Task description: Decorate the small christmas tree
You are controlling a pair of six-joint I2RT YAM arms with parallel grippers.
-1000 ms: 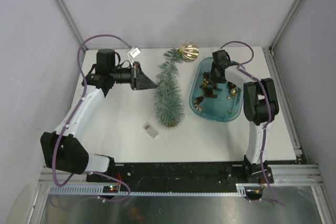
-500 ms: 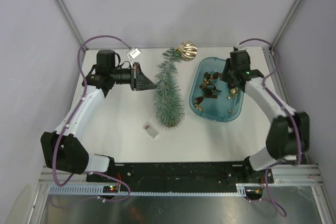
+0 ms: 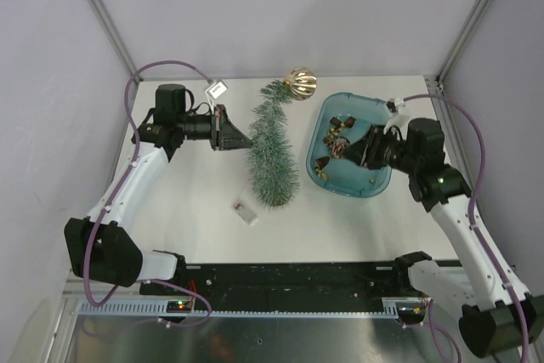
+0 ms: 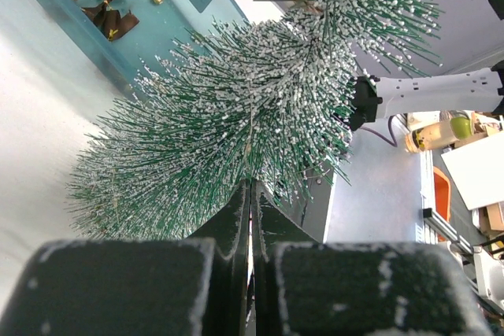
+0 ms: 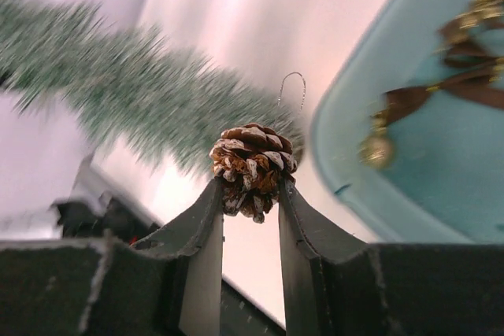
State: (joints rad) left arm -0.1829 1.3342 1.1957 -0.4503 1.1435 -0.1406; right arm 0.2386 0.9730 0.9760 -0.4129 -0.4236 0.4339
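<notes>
The small christmas tree (image 3: 273,155) is a frosted-green bristly cone in the middle of the table, its tip pointing to the far side. My left gripper (image 3: 247,135) is shut, with its tips pushed into the tree's (image 4: 236,108) bristles from the left; I cannot tell whether any bristles are pinched. My right gripper (image 5: 250,186) is shut on a brown frosted pine cone (image 5: 253,159) with a thin gold loop (image 5: 293,88) on top. It holds the cone above the left part of the blue tray (image 3: 376,184), to the right of the tree.
The blue tray (image 5: 394,186) holds brown bows (image 5: 465,88) and small gold bells (image 5: 376,149). A striped gold ball (image 3: 301,82) hangs from the tree's tip. A small clear packet (image 3: 245,212) lies on the table in front of the tree.
The right arm has swung from the tray's far side round to its right and risen. Its jaws have narrowed onto the pine cone. The left arm and tree have stayed put.
</notes>
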